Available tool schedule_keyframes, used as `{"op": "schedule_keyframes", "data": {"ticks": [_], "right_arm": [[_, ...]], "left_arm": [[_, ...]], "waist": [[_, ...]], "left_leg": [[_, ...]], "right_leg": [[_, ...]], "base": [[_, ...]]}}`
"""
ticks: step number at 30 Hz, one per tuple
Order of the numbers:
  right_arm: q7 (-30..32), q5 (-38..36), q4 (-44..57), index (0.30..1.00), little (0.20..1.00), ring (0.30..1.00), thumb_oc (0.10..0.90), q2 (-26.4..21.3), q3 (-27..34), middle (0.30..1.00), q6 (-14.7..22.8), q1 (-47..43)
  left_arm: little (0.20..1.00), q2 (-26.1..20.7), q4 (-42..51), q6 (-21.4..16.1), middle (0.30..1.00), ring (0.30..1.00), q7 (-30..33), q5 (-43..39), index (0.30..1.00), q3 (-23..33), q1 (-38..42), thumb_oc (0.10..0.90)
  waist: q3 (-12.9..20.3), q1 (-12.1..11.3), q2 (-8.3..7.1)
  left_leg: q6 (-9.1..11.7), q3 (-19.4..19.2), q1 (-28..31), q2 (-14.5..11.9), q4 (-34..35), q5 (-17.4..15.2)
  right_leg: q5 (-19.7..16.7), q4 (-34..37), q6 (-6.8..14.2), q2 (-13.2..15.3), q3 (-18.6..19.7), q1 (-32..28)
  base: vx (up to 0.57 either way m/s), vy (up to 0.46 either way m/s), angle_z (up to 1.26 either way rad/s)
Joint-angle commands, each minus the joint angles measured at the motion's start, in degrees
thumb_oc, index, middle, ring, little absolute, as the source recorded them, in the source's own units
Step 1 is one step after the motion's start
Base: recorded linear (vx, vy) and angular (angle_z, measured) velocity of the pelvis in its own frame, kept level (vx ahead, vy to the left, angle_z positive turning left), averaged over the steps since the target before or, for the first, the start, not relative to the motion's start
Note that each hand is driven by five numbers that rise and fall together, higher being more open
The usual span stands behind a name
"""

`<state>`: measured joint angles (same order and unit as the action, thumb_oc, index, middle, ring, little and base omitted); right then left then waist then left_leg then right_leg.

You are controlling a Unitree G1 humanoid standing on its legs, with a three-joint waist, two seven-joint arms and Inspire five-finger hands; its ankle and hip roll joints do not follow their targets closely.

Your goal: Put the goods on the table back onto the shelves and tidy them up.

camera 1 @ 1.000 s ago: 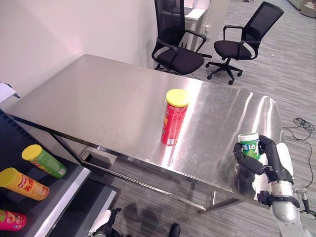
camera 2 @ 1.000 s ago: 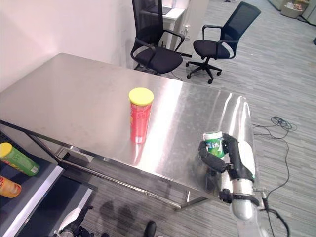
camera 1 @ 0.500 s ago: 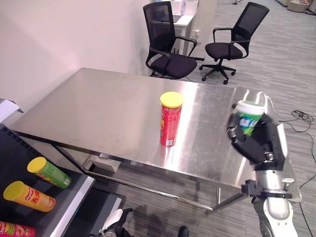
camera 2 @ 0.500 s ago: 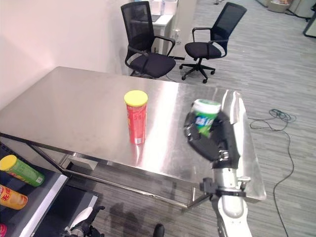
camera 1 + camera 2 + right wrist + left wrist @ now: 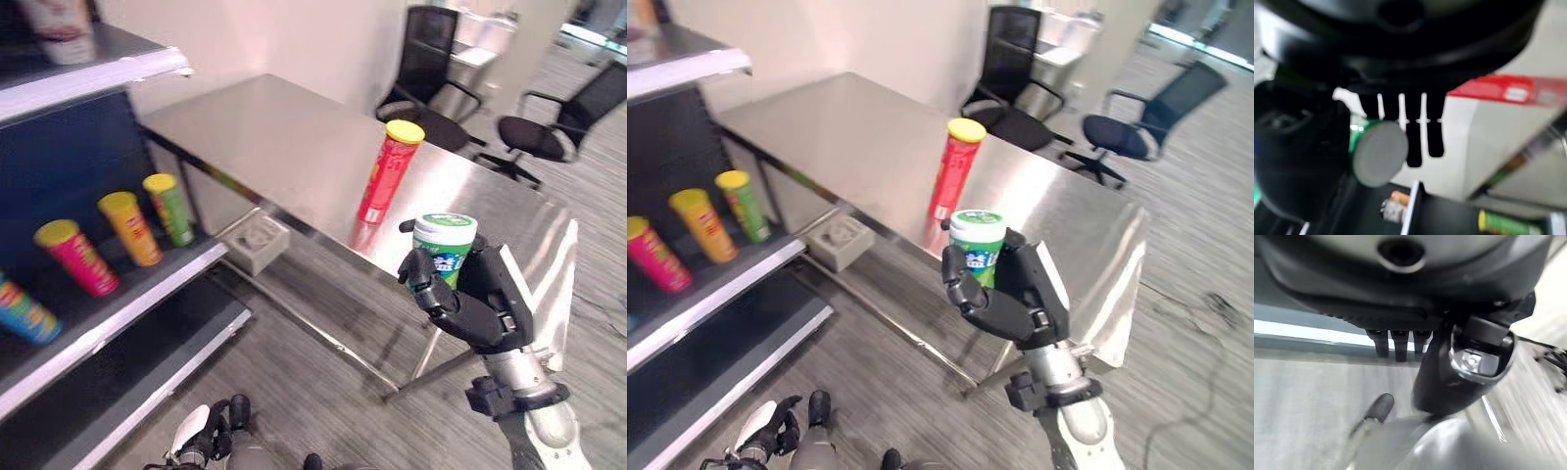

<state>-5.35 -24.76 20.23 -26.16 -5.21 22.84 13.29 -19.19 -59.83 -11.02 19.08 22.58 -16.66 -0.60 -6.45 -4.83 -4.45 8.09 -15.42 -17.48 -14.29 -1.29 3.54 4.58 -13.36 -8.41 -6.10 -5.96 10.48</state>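
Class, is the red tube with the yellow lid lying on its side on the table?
No, the red tube stands upright on the steel table.

Red can on steel table

- The green-and-white canister, gripped at the table's front right edge a second ago, is now held upright in the air in the right hand, clear of the steel table.
- The camera is turned to the robot's left, so the shelves with their chip cans are brought further into the head views.
- The red chip can is not moved; its shift in the head views comes from the camera.
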Motion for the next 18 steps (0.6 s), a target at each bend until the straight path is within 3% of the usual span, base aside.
{"op": "schedule_keyframes", "data": {"ticks": [1,3,4,5,6,9,10,12,15,18], "right_arm": [[4.56,4.9,10.38,0.3,0.3,0.3,0.4,-1.59,2.49,0.3,6.03,-4.08],[5.44,8.15,10.36,0.3,0.3,0.3,0.4,-2.61,0.84,0.3,6.06,-4.83],[5.64,9.45,10.49,0.3,0.3,0.3,0.4,-3.02,-0.36,0.3,6.21,-5.4],[6.24,11.64,9.69,0.3,0.3,0.3,0.4,-3.68,-1.44,0.3,6.39,-6.07],[7.08,13.29,8.93,0.3,0.3,0.3,0.4,-3.93,-2.06,0.3,6.36,-6.11],[7.85,14.85,8.71,0.3,0.3,0.3,0.4,-4.52,-2.46,0.3,6.28,-5.86],[8.37,15.95,8.29,0.3,0.3,0.3,0.4,-4.72,-2.44,0.3,5.61,-5.24],[9.14,17.39,8.14,0.3,0.3,0.3,0.4,-4.49,-1.93,0.3,5.1,-4.58],[11.27,21.08,6.67,0.3,0.3,0.3,0.4,-3.29,-2.77,0.3,3.12,-4.6],[13.97,23.44,3.44,0.3,0.3,0.3,0.4,0.01,-4.89,0.3,1.07,-6.52]], "left_arm": [[0.9,3.39,0.18,-1.99,0.9,0.9,3.08,-0.76,0.9,-0.13,2.29,0.8],[0.9,4.07,0.42,-2.21,0.9,0.9,3.2,-0.36,0.9,-1.15,2.12,0.8],[0.9,4.49,-0.02,-2.18,0.9,0.9,3.24,0.32,0.9,-1.84,1.66,0.8],[0.9,4.5,-0.14,-2.17,0.9,0.9,3.04,1.5,0.9,-2.62,0.47,0.8],[0.9,4.48,-0.65,-1.88,0.9,0.9,2.89,1.81,0.9,-2.54,-0.52,0.8],[0.9,4.94,-1.41,-1.52,0.9,0.9,2.99,2.04,0.9,-2.34,-1.21,0.8],[0.9,5.11,-1.32,-1.42,0.9,0.9,2.83,2.56,0.9,-2.55,-1.72,0.8],[0.9,5.07,-1.17,-1.54,0.9,0.9,2.82,2.91,0.9,-2.6,-1.36,0.8],[0.9,4.52,-1.04,-1.35,0.9,0.9,3.32,2.79,0.9,-2.48,-0.34,0.8],[0.9,2.86,0.08,-0.82,0.9,0.9,4.76,3.14,0.9,-2.51,2.14,0.8]], "waist": [[0.65,4.41,-0.1],[1.16,4.9,-0.4],[1.58,5.4,-0.09],[2.44,6.1,1.12],[2.8,6.24,2.01],[3.08,6.09,2.9],[3.27,5.72,3.89],[3.29,5.48,3.99],[3.14,5.16,3.19],[2.57,4.31,1.93]], "left_leg": [[-2.74,-1.2,6.39,-1.92,-2.66,4.61],[-2.63,-2.46,9.38,-2.75,-6.36,1.27],[-2.39,-3.15,11.69,-3.65,-7.33,-0.43],[-0.68,-5.71,15.44,-6.26,-6.17,-1.02],[0.92,-8.03,17.04,-8.45,-4.24,1.48],[2.82,-9.09,17.07,-10.04,-0.86,4.23],[2.91,-9.62,17.66,-7.79,3.49,3.41],[2.42,-9.07,17.14,-5.2,5.34,2.75],[0.76,-7.83,15.74,-1.23,5.59,0.86],[-1.69,-6.43,13.65,4.13,5.92,-1.12]], "right_leg": [[-1.0,11.53,14.7,8.65,1.31,-11.55],[-1.89,12.19,14.46,10.27,-1.5,-11.12],[-2.24,12.83,14.76,11.06,-3.35,-11.72],[-1.62,13.61,15.82,12.02,-5.77,-12.94],[-1.75,14.09,16.29,12.45,-7.38,-13.46],[-2.01,14.67,17.07,13.82,-9.73,-14.23],[-4.0,15.24,18.82,17.1,-11.86,-13.59],[-5.75,15.88,19.92,19.74,-12.77,-12.89],[-9.23,16.95,21.78,23.2,-13.18,-12.08],[-15.2,16.95,23.41,27.88,-13.4,-9.88]], "base": [[-0.26,0.031,0.51],[-0.12,0.054,0.76],[0.03,0.207,1.13],[0.1,0.297,1.04],[0.13,0.314,1.17],[0.04,0.379,2.1],[0.05,0.544,0.82],[0.04,0.514,0.17],[0.05,0.348,0.36],[0.0,0.312,0.0]]}}
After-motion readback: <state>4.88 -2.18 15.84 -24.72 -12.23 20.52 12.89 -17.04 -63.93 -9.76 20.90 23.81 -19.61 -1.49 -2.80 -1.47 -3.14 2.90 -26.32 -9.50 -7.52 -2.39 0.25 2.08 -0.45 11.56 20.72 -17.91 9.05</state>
